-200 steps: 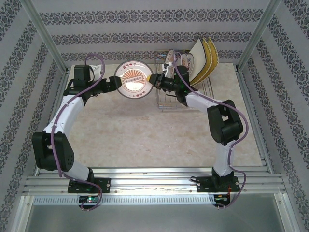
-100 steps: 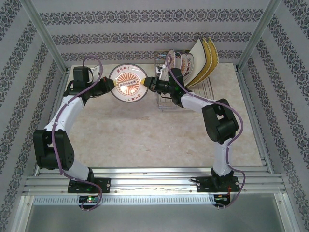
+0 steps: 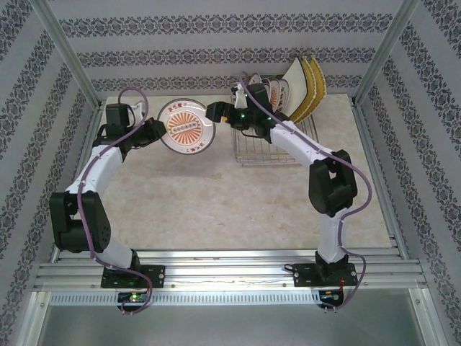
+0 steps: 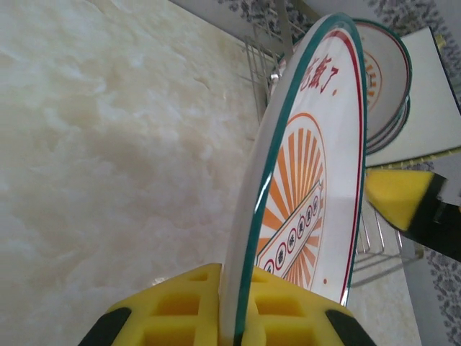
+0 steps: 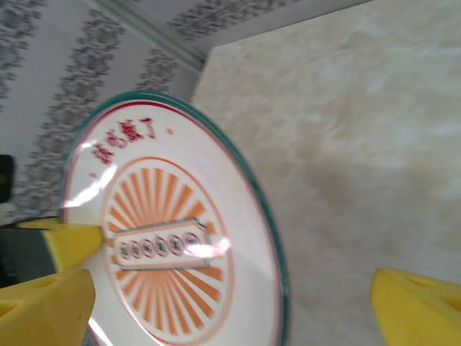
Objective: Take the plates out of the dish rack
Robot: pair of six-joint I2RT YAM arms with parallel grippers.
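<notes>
A round white plate [image 3: 189, 128] with an orange sunburst and a green rim hangs upright above the table, left of the dish rack [image 3: 272, 144]. My left gripper [image 3: 161, 134] is shut on its left edge. In the left wrist view the yellow pads [image 4: 180, 317] pinch the plate [image 4: 310, 180] at its rim. My right gripper [image 3: 218, 112] is open just right of the plate, no longer touching it. The right wrist view has the plate [image 5: 166, 231] ahead of my right gripper [image 5: 230, 282], both fingers [image 5: 418, 310] spread wide. More round plates [image 3: 263, 90], a white square plate [image 3: 294, 81] and yellow plates [image 3: 314, 83] stand in the rack.
The beige marble-look table [image 3: 216, 202] stretches open in front of and left of the rack. Patterned walls and metal frame posts [image 3: 68, 61] close in the back and sides. The rack's near half holds bare wire slots [image 3: 263, 148].
My left gripper closed on the plate's left edge. My right gripper then let go and opened wide. The plate shifted slightly left.
</notes>
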